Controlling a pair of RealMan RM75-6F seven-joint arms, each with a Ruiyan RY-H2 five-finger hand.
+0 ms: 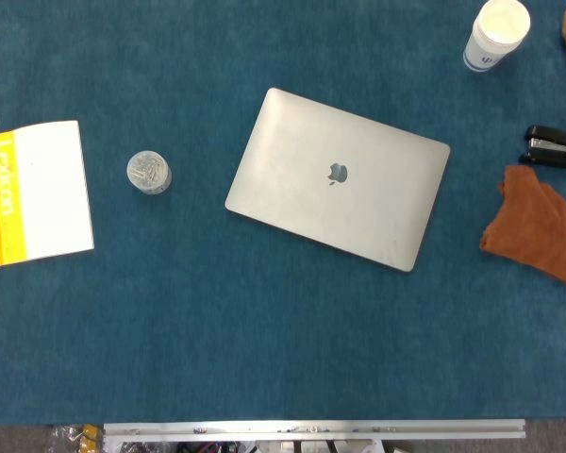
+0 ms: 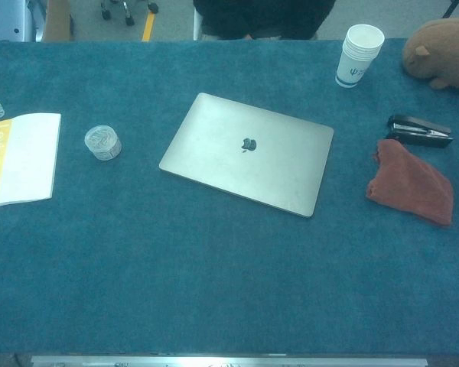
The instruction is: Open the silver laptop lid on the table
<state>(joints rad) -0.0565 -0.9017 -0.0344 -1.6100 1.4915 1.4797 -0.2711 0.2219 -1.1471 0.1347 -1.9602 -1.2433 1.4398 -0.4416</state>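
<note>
Nearest my chest runs a metal rail (image 1: 311,429) along the table edge, and neither of my hands shows in either view, so I cannot tell how my fingers lie. Blue felt-like cloth (image 2: 214,275) covers the table. Mid-table lies the silver laptop (image 2: 247,153), lid closed flat, turned askew. Left of it stand a small clear round tub (image 2: 102,142) and a white-and-yellow booklet (image 2: 19,158). Right lie a crumpled rust-red rag (image 2: 410,182) and a black stapler (image 2: 419,130). Farther back stand stacked paper cups (image 2: 359,55) and a brown plush toy (image 2: 442,52).
</note>
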